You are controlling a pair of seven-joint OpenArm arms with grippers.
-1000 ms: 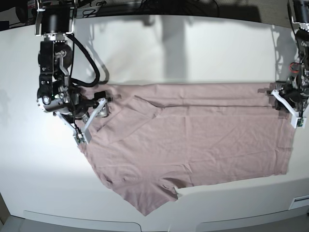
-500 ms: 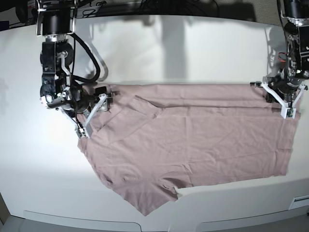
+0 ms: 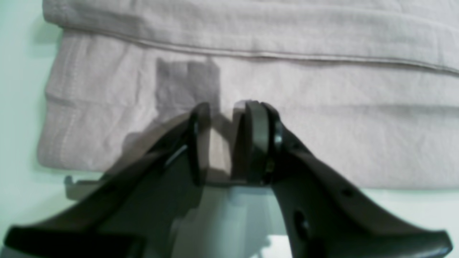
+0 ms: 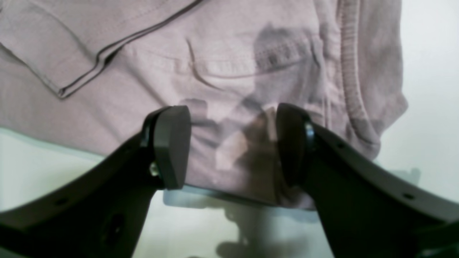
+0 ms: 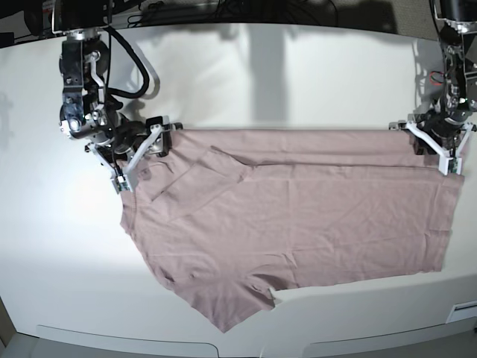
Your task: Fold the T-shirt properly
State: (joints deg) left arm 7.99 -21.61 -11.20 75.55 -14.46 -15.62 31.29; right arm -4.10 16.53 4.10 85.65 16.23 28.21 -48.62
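The left claw pinches the T-shirt hem; the right claw stands partly open, holding nothing.

A white table fills the view, brightly lit, with soft shadows near its far edge and dark clutter beyond.

Bare bench lies open behind the T-shirt; both arms flank its far corners.
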